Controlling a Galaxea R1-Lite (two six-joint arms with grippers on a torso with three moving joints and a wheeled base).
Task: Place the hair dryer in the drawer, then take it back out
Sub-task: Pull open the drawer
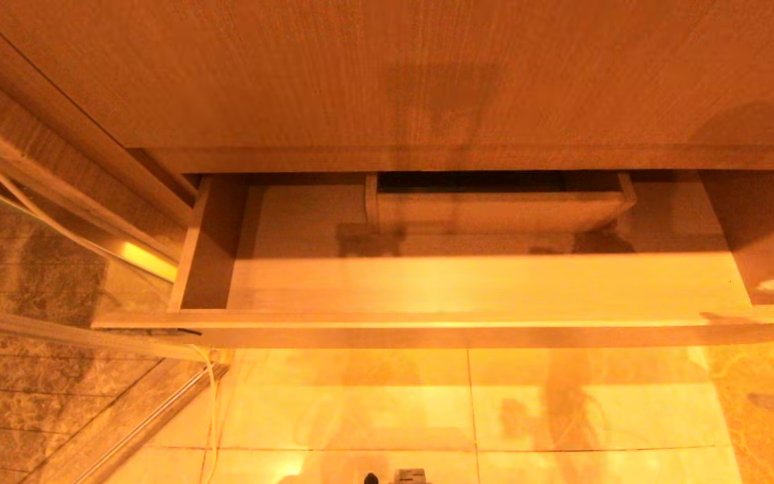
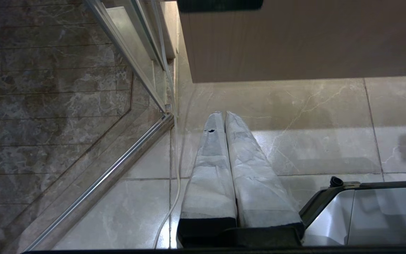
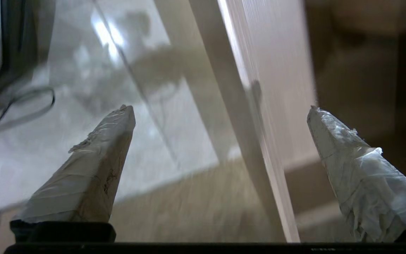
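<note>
Drawer open w/ boxed cut-out inside.

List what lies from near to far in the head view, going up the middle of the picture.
Tiled floor → drawer front edge → drawer's bare bottom → boxed cut-out at the drawer's back → wood-grain countertop.

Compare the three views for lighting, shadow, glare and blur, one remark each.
Head view: warm amber light, a dark shadow band across the back of the open drawer, glare on the floor tiles. Left wrist view: cooler, even and sharp, the shut left gripper crisp. Right wrist view: streaked motion blur on the drawer edge behind the open right gripper.
</note>
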